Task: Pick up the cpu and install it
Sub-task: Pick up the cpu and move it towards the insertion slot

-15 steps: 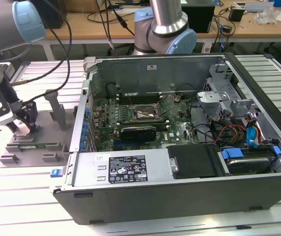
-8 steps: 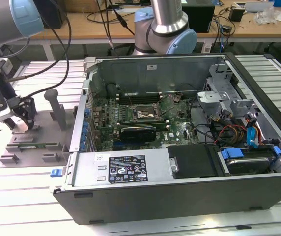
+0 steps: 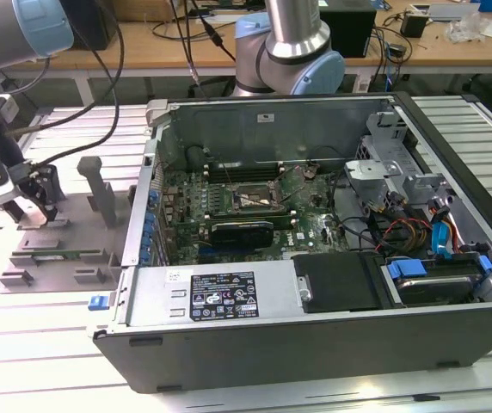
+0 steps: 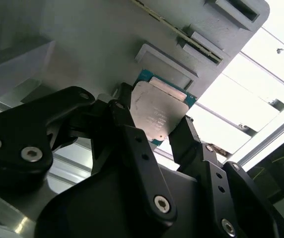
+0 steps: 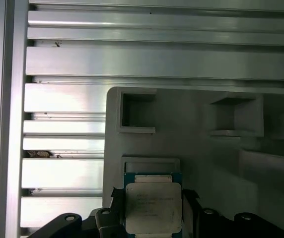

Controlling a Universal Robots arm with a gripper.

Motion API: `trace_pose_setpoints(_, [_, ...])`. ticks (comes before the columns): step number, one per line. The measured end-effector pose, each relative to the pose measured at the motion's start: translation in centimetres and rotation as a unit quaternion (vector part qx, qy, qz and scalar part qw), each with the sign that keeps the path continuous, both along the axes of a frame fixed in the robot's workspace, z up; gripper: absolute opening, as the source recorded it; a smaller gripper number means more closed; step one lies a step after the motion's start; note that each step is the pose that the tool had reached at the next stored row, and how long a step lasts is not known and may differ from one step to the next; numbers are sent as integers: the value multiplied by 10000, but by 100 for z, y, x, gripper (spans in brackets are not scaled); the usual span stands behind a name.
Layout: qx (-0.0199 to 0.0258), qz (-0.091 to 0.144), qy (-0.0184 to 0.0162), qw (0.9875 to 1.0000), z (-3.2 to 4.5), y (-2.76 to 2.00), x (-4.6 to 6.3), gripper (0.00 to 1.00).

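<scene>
The cpu (image 4: pixel 158 110) is a small square chip with a dull silvery top and a green rim. It is held above the grey fixture tray (image 4: pixel 97 44), over a shallow pocket (image 5: pixel 150 165). My gripper (image 4: pixel 154 117) has its black fingers (image 4: pixel 127 119) pressed against two opposite edges of the chip. The first wrist view shows the cpu (image 5: pixel 153 207) between the same fingers, with the gripper (image 5: pixel 153 199) straddling it. In the exterior view my gripper (image 3: pixel 35 206) is low over the tray (image 3: pixel 74 232), at that view's left, beside the open computer case (image 3: pixel 315 335).
Inside the case, the motherboard's open socket (image 3: pixel 250 198) sits mid-board, with a long black expansion card (image 3: pixel 242 232) just in front of it. Drive cages and cables (image 3: pixel 409 224) fill the case's right side. Upright grey posts (image 3: pixel 98 185) stand on the tray near my gripper. Slatted aluminium table (image 5: pixel 132 59) surrounds everything.
</scene>
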State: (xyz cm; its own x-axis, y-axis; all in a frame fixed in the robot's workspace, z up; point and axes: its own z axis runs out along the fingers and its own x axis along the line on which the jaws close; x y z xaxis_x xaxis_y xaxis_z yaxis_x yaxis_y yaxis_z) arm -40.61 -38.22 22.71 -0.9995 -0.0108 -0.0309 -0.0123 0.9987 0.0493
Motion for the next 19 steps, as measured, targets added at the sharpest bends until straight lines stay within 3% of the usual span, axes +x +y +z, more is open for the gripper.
trace_pose_setpoints(19, [0, 0, 0, 10000, 254, 8, 0, 55])
